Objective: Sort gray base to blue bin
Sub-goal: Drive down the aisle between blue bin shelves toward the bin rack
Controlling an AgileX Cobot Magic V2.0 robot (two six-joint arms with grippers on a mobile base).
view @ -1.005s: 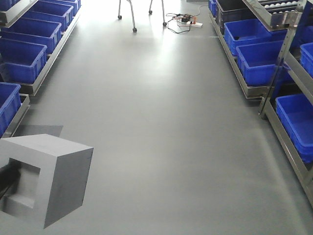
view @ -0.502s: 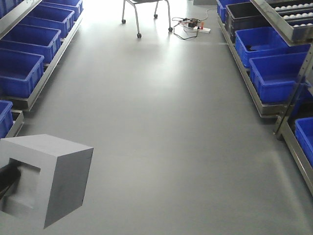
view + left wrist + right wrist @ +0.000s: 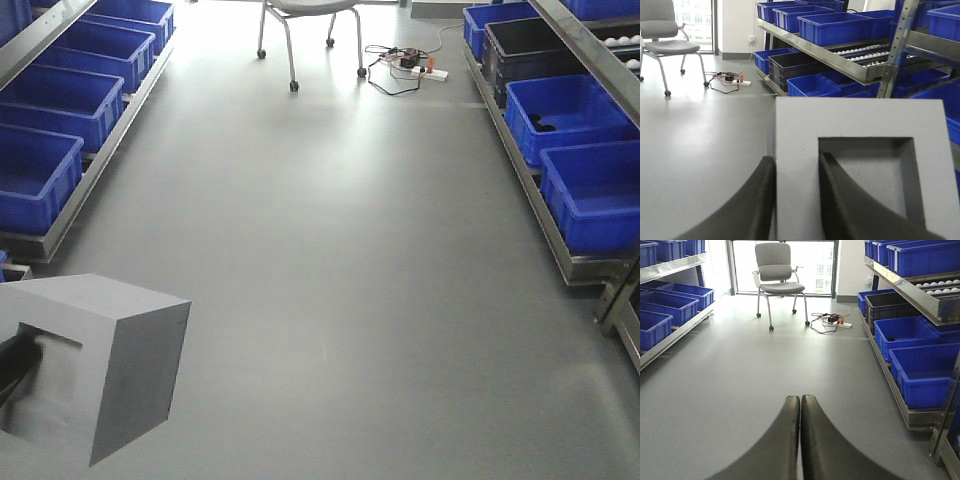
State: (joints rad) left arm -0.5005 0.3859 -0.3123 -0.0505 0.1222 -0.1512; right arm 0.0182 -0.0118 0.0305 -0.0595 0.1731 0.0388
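The gray base [image 3: 120,360] hangs at the lower left of the front view, its square recess facing left. My left gripper [image 3: 796,159] is shut on one wall of the gray base [image 3: 860,120], one finger inside the recess and one outside. A dark finger [image 3: 12,368] shows in the recess. My right gripper [image 3: 800,397] is shut on nothing, above bare floor. Blue bins line both sides of the aisle: a left row [image 3: 35,175] and a right row [image 3: 595,190]. The nearest right-hand blue bin [image 3: 922,372] sits on a low rack.
A gray office chair [image 3: 305,10] on casters stands at the aisle's far end, with a power strip and cables [image 3: 405,65] beside it. A black bin [image 3: 530,45] sits among the right row. Metal rack posts [image 3: 895,45] and a shelf of white balls [image 3: 860,50] rise on the right.
The view has moved forward down the aisle: chair and cables are nearer, and the side bins have slid toward me. The gray base stays fixed in the left gripper.
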